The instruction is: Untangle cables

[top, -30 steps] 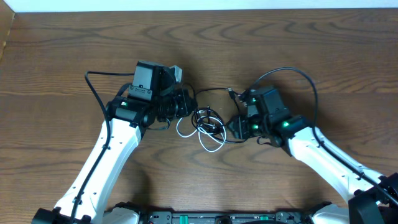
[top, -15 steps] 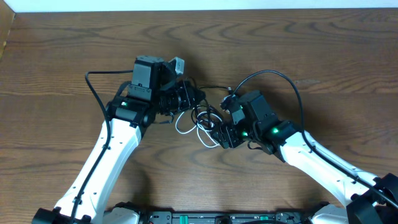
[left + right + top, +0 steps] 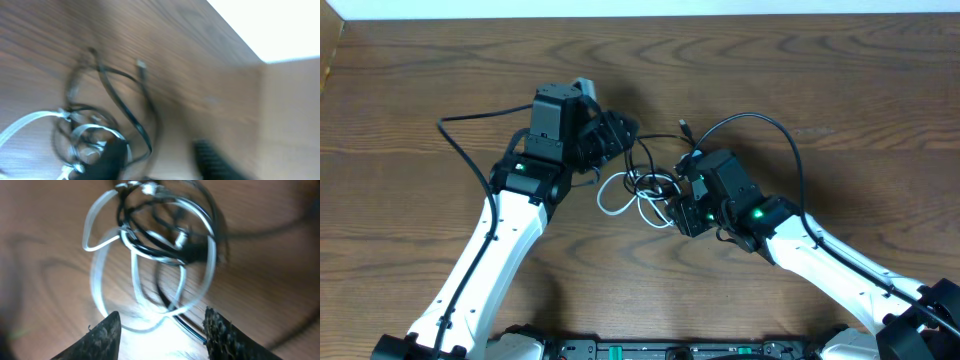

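Note:
The cables (image 3: 645, 187) lie knotted on the wooden table between my two arms: a white loop (image 3: 610, 205) and thin black strands, one with a plug end (image 3: 685, 128). My left gripper (image 3: 625, 130) hovers just up-left of the knot, jaws apart. In the blurred left wrist view its gripper (image 3: 159, 150) holds nothing, and the tangle (image 3: 95, 132) sits beside the left finger. My right gripper (image 3: 672, 208) is open at the knot's right side. In the right wrist view the white cable (image 3: 97, 275) and a black strand (image 3: 150, 250) run down between the fingers of that gripper (image 3: 162, 322).
Thick black robot wiring arcs off each arm, one (image 3: 460, 150) at the left and one (image 3: 790, 140) at the right. The table's far edge meets a white wall (image 3: 640, 8). Bare wood lies on all sides of the tangle.
My left gripper has opened and pulled back up-left from the knot. My right gripper has moved left onto the tangle, which shifted slightly left.

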You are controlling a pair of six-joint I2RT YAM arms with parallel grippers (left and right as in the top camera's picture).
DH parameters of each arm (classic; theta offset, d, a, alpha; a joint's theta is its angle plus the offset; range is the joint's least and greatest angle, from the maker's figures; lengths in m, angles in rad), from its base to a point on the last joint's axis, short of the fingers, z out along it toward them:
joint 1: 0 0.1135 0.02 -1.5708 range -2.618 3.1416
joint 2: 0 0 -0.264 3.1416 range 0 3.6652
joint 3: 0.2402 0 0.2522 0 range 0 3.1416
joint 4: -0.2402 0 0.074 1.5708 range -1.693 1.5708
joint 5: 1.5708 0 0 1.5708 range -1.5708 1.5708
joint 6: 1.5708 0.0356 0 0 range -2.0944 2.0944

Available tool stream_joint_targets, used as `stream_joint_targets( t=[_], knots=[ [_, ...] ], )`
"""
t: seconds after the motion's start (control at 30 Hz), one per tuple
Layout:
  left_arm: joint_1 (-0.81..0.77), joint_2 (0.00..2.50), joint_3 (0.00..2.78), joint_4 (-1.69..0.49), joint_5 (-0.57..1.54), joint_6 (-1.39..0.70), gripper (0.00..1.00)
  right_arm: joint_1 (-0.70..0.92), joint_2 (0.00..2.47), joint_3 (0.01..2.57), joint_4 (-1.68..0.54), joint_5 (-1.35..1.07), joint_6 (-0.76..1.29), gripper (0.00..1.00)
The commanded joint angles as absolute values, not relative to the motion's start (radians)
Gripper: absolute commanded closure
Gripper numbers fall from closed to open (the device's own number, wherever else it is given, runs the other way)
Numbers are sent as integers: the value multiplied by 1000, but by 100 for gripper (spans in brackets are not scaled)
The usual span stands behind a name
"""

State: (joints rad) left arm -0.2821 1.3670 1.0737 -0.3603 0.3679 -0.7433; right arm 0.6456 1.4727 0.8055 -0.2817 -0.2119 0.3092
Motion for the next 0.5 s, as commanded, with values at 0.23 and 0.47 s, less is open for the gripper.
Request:
stream_joint_targets(
  t=[0.23,0.47],
  knots=[
    [-278,1353,1042,-660,109,-677,31,651,1486,802,-382,23,441,47],
    [-278,1357,935,-576,122,-674,43,651,1486,802,-389,23,442,47]
  ],
)
